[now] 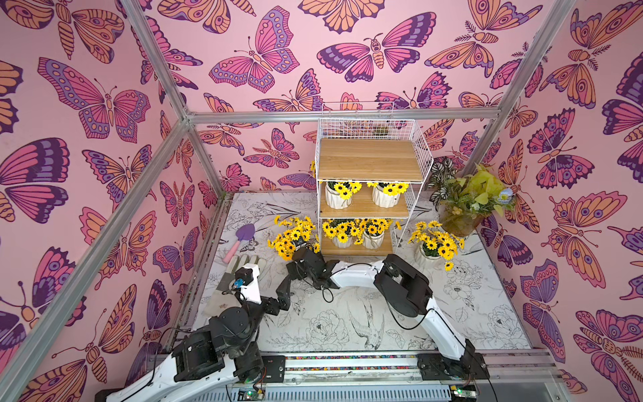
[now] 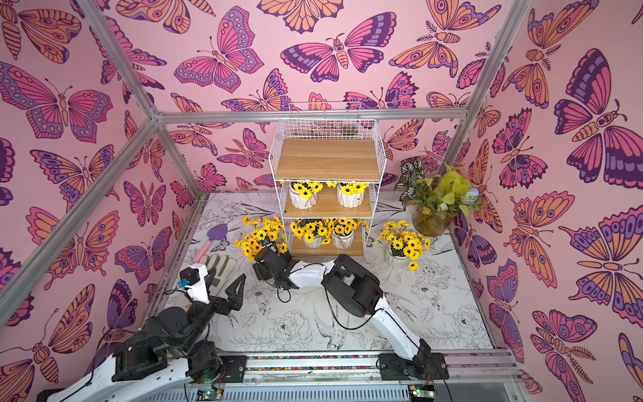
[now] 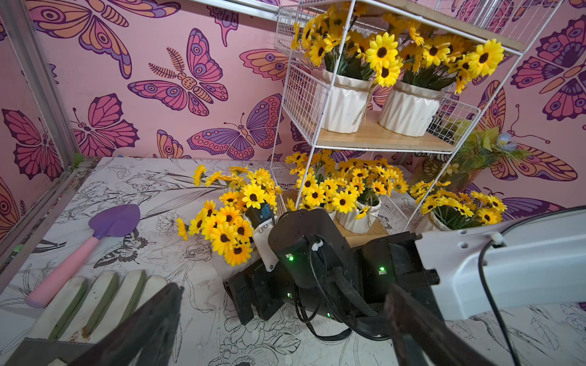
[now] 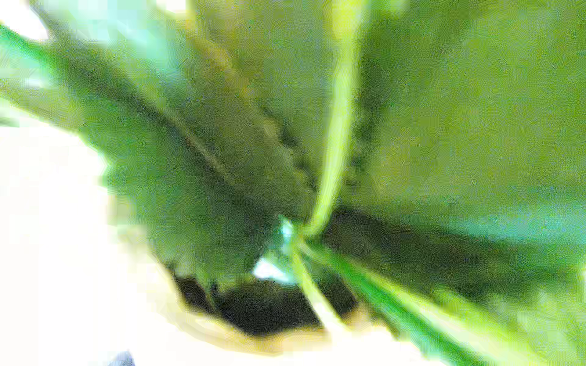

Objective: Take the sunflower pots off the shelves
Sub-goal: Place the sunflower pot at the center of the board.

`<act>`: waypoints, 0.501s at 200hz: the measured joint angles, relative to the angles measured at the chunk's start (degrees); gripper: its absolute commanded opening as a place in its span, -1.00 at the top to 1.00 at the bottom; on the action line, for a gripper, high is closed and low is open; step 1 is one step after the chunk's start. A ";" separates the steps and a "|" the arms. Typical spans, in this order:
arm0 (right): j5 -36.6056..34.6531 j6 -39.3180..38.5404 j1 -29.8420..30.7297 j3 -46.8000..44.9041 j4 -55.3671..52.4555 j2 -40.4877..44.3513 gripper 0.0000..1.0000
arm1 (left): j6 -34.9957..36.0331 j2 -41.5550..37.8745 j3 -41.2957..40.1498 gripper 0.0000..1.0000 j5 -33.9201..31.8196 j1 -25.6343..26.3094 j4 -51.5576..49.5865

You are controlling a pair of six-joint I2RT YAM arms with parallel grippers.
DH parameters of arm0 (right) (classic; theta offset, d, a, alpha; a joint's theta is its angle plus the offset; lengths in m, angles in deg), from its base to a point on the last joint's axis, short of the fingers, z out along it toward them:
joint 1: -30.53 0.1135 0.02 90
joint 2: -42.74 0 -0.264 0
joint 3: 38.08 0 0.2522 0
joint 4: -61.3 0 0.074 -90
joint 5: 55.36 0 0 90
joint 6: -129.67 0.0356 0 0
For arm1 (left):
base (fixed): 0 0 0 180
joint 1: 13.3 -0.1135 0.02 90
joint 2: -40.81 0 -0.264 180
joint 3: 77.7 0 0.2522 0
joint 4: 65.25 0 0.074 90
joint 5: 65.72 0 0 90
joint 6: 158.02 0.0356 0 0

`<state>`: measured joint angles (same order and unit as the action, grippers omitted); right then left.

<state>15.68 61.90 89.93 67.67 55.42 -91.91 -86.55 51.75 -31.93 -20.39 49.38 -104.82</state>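
The shelves [image 1: 370, 158] stand at the middle of the table's [image 1: 487, 313] back edge. They are a tall white wire-grid frame with three pale, wood-grain boards, and the top board is bare.

Four sunflower pots remain on the boards. The middle-shelf pots [image 1: 336, 202] [image 1: 385, 199] sit side by side, and so do the bottom-shelf pots [image 1: 341, 242] [image 1: 373, 240]. All four stand upright with their long axis vertical and their blooms pointing up. Each is a small white glazed pot with slanted ribs, and the left wrist view shows twine tied at the rim. The petals are yellow around dark centres.

The right table pot [image 1: 426, 259] stands upright on the table just off the rack's front right leg.

The left table pot [image 1: 290, 236] is just off the rack's front left corner. Its bunch spills toward the table's left edge. The pot body is hidden, so I cannot tell whether it tilts.

The right gripper [image 1: 300, 253] is pushed into that bunch. Its wrist view shows only blurred green leaves, so I cannot tell how its jaws stand.

The left gripper [image 3: 283, 290] hovers near the front left of the table, spread wide and holding nothing.

A purple trowel [image 1: 240, 240] with a pink handle and pale gloves [image 1: 243, 261] lie by the left edge. A brownish foliage pot [image 1: 459, 222] fills the back right corner.
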 measured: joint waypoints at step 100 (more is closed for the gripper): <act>2.82 -6.49 1.29 -12.28 26.10 -0.13 -0.98 | -0.22 -1.51 -0.37 -1.00 -2.67 0.00 0.00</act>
<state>18.50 55.41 91.22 55.38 81.51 -92.05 -86.76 50.25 -32.30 -23.05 49.38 -104.82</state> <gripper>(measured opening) 0.989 0.998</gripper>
